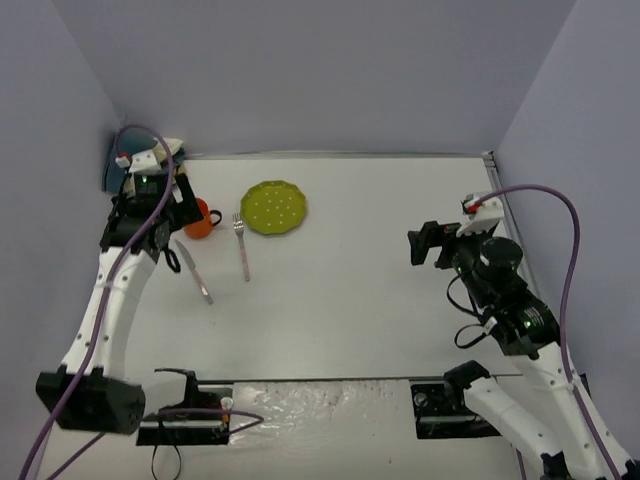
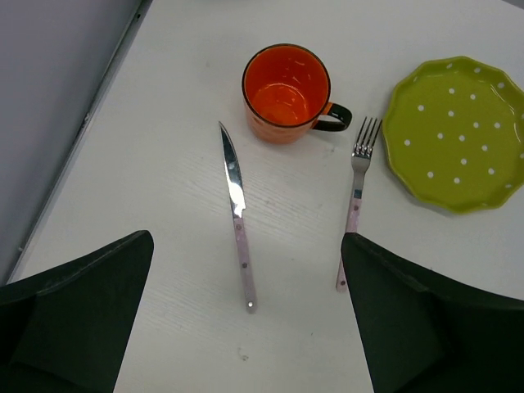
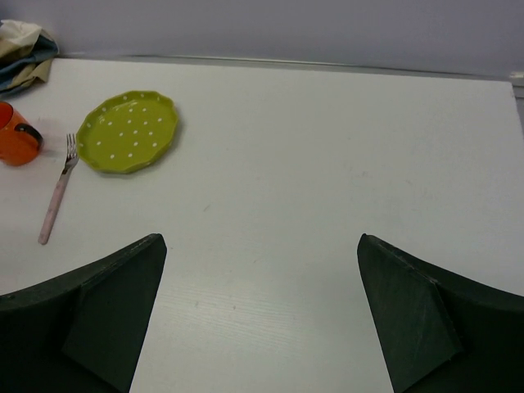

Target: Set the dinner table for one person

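Observation:
On the white dinner table [image 1: 350, 290] a green dotted plate [image 1: 273, 207] lies at the back left. A pink-handled fork [image 1: 241, 247] lies just left of it, then an orange mug [image 1: 200, 220] and a pink-handled knife [image 1: 197, 275]. My left gripper [image 1: 172, 256] hovers open and empty above the knife. In the left wrist view the knife [image 2: 237, 217], mug [image 2: 286, 92], fork [image 2: 356, 196] and plate [image 2: 458, 131] lie ahead of my open left gripper [image 2: 247, 241]. My right gripper [image 1: 425, 243] is open and empty over the table's right half; its view [image 3: 262, 241] shows the plate [image 3: 131, 131], fork [image 3: 59, 192] and mug [image 3: 15, 135] far left.
A crumpled blue-and-tan cloth [image 3: 24, 49] lies in the far left corner, partly behind my left arm in the top view [image 1: 108, 170]. Pale lavender walls [image 1: 320, 70] bound the table at the back and sides. The arm bases stand at the near edge.

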Controlling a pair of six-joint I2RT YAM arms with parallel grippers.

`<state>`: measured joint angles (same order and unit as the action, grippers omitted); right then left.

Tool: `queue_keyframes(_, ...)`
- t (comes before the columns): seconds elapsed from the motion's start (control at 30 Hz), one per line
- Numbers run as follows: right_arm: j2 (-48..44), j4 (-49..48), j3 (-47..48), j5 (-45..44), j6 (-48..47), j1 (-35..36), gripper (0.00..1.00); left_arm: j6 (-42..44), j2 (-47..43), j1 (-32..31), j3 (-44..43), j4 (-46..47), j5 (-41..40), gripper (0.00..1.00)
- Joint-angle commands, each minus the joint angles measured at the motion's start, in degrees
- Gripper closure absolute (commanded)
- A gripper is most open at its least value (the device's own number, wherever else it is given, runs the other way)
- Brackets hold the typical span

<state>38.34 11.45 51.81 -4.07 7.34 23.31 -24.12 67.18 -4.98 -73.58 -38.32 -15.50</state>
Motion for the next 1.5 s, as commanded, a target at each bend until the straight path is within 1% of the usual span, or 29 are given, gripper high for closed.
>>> queue_keyframes(0.0, 5.20, -4.56, 4.30, 6.45, -1.22, 0.33, 0.00, -0.81, 11.04, 6.29, -7.54, 10.58, 1.77, 0.03)
queue_keyframes(0.07, 8.20, -4.58, 5.96, 8.38, -2.55, 0.33, 0.00, -0.52, 15.68, 9.95, -11.24, 13.76, 2.74, 0.03)
queue_keyframes(0.17, 11.86, -4.69, 7.92, 9.56, -3.30, 0.33, 0.00, 0.22, 25.64, 12.90, -16.98, 16.07, 2.60, 0.03)
queue_keyframes(0.23, 14.05, -4.86, 8.47, 10.16, -3.55, 0.35, 0.00, 0.35, 28.64, 13.93, -18.97, 17.69, 3.18, 0.03)
queue_keyframes(0.43, 20.54, -5.86, 9.16, 12.49, -3.01, 0.33, 0.00, 0.18, 44.77, 18.23, -29.76, 21.18, 7.80, 0.03)
queue_keyframes(0.57, 23.36, -6.73, 8.53, 15.25, -2.54, 0.33, 0.00, -1.21, 52.68, 20.33, -34.43, 24.48, 10.96, 0.03)
queue_keyframes(0.73, 25.64, -7.68, 7.82, 17.33, -1.94, 0.42, 0.00, -3.18, 60.77, 21.78, -40.25, 28.55, 14.32, 0.03)
queue_keyframes(0.83, 26.61, -8.28, 6.90, 18.39, -0.84, 0.42, 0.00, -3.21, 63.86, 22.30, -42.52, 31.99, 15.51, 0.03)
queue_keyframes(0.93, 27.15, -8.81, 5.92, 19.44, -0.02, 0.42, 0.00, -3.06, 66.70, 22.60, -43.60, 35.28, 18.51, 0.03)
queue_keyframes(1.1, 27.23, -8.90, 4.62, 20.59, 1.87, 0.51, 0.00, -3.73, 70.43, 23.17, -45.66, 37.34, 21.01, 0.05)
queue_keyframes(1.2, 27.00, -8.81, 4.21, 20.42, 2.55, 0.51, 0.00, -3.96, 72.15, 23.20, -46.83, 37.35, 22.28, 0.11)
queue_keyframes(1.33, 26.79, -8.85, 4.22, 19.44, 2.68, 0.60, 0.00, -5.07, 73.89, 23.31, -47.59, 39.88, 23.72, 0.24)
queue_keyframes(1.37, 26.80, -8.81, 4.30, 19.28, 2.69, 0.60, 0.00, -5.23, 74.14, 23.35, -47.76, 40.28, 23.83, 0.29)
queue_keyframes(1.43, 26.87, -8.81, 4.44, 19.28, 2.83, 0.60, 0.00, -5.10, 74.69, 23.35, -48.36, 40.43, 24.49, 0.48)
queue_keyframes(1.47, 26.87, -8.81, 4.36, 19.28, 2.88, 0.60, 0.00, -5.08, 74.78, 23.38, -48.52, 40.61, 24.86, 0.55)
